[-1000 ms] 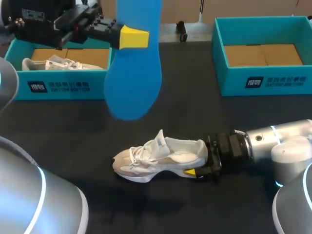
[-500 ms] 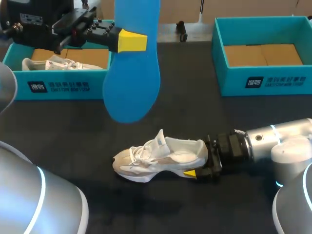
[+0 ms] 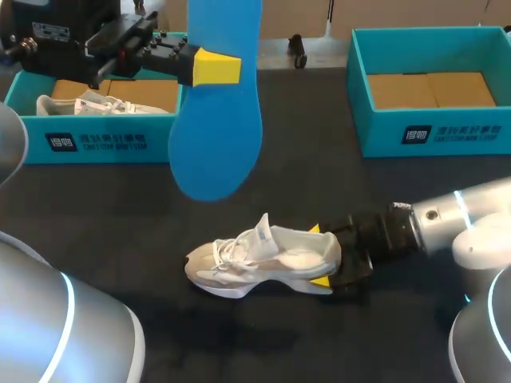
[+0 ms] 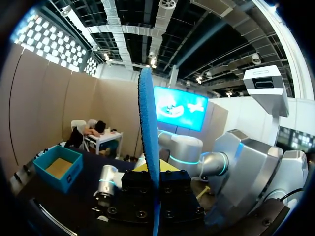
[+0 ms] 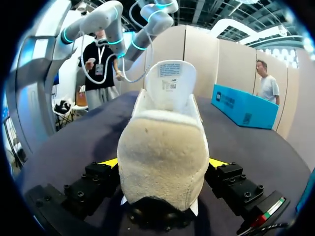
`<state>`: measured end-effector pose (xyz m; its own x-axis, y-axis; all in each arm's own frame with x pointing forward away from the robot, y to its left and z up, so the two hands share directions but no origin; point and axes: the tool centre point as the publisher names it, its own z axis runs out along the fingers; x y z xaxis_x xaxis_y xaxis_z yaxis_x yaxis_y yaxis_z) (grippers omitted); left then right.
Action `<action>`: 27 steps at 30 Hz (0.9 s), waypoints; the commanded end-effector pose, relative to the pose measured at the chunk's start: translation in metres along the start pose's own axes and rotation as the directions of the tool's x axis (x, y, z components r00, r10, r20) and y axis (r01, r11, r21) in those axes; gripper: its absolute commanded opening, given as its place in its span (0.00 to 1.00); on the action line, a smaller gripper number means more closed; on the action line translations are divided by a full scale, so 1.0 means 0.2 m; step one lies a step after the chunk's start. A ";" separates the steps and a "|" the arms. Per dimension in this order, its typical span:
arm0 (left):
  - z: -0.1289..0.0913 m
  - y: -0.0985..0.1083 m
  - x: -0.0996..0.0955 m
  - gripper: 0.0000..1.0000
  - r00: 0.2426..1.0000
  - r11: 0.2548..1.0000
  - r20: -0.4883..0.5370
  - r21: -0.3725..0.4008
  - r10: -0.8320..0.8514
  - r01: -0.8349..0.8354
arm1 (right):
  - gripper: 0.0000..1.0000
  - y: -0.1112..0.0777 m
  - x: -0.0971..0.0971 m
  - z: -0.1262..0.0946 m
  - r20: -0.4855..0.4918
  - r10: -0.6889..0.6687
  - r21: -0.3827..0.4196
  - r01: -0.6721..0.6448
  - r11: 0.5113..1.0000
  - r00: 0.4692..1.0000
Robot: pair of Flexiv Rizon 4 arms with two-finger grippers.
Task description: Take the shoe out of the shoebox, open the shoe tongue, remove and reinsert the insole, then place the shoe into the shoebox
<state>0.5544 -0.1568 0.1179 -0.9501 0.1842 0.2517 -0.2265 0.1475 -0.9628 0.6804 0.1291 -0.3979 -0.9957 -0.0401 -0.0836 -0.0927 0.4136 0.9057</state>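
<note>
Right hand (image 3: 322, 256) open around shoe (image 3: 255, 260) heel; tongue label (image 5: 170, 76) unreadable.

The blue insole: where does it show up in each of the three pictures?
Head view: the blue insole is held off the table by the left claw, up from the white shoe.
Left wrist view: seen edge-on, a thin blue strip rising between that claw's fingers.
Right wrist view: not in it.
Shared landmark: the empty teal shoebox, also seen beyond the insole in the left wrist view.
</note>
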 end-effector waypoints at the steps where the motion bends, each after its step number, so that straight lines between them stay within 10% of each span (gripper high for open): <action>1: 0.00 0.00 0.00 0.00 1.000 1.000 -0.003 0.001 0.001 -0.001 | 1.00 0.07 0.04 -0.07 0.008 0.005 0.154 -0.006 0.988 1.000; 16: 0.00 0.00 0.00 0.00 1.000 1.000 -0.003 0.001 0.001 -0.001 | 1.00 0.18 -0.04 -0.15 -0.012 0.130 0.582 -0.099 0.807 0.991; 27: 0.00 0.00 0.00 0.00 1.000 1.000 -0.003 0.001 0.001 -0.001 | 1.00 0.24 -0.01 -0.18 0.037 0.211 0.756 -0.165 0.634 0.977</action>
<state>0.5543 -0.1567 0.1179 -0.9501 0.1841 0.2517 -0.2265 0.1475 -0.9628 0.6829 0.1144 -0.3450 -0.9932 0.0687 0.0940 0.1124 0.7770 0.6194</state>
